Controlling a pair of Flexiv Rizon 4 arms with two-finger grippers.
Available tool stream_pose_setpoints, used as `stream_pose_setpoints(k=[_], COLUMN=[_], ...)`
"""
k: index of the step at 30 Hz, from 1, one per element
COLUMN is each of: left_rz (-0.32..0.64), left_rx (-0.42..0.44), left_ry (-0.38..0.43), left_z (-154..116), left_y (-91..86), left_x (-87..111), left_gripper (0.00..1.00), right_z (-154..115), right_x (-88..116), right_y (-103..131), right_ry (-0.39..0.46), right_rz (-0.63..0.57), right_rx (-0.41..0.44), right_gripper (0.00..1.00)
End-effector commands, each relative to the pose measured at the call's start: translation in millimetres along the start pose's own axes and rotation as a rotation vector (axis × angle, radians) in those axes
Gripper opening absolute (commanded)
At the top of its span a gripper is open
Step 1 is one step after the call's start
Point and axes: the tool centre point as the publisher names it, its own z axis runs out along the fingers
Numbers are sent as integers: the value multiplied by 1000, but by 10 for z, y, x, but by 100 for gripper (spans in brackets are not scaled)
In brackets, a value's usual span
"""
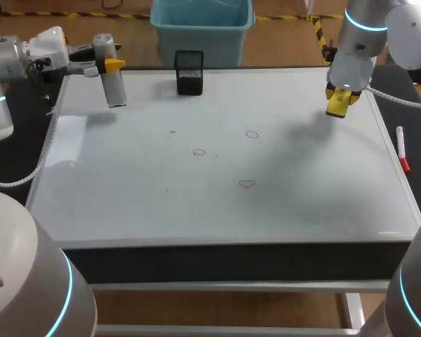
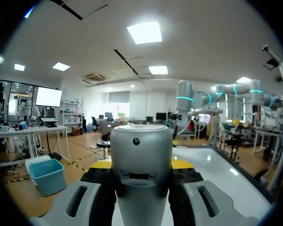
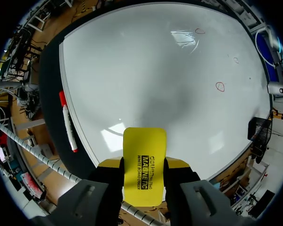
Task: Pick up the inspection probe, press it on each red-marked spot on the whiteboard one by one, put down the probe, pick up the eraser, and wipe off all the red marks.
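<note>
Over the whiteboard (image 1: 126, 196), far right: right gripper (image 3: 144, 170) clamped on the yellow eraser (image 3: 144, 146), raised clear of the surface
Left gripper (image 1: 111, 65): closed around the grey probe (image 1: 114, 88), upright at the far left corner; I cannot tell whether its foot touches the board
Wiping well: probably lower the eraser flat, then sweep over each ring with even pressure
Surface: glossy white, three small red rings (image 1: 199, 152) near the middle, none wiped
Around: black holder (image 1: 189, 71) at the far edge, red marker (image 1: 402, 149) lying off the board's right side
</note>
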Motion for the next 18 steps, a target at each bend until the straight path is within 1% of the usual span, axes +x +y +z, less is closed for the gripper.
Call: stream_pose_setpoints(k=[1,4,6,12,14,15,18], left_rz=[0,0,0,0,0,0,0], left_rx=[1,1,1,1,1,1,1], left_ry=[2,2,2,2,2,2,2], left_z=[2,2,2,2,2,2,2], left_y=[-5,-5,-5,-5,-5,-5,-5], left_x=[-7,-7,-7,-7,-7,-7,-7], left_gripper=[0,0,0,0,0,0,0], right_z=[-135,-216,-239,-272,-281,-275,-278], right_x=[-300,-552,-683,-1090,-1232,-1299,-1529], right_y=[200,402,514,889,1014,1061,1246], right_ry=[6,2,4,29,7,18,8], right_rz=[-32,-47,-48,-66,-85,-92,-132], right_rx=[23,34,34,3,-17,-23,-56], right_gripper=[0,0,0,0,0,0,0])
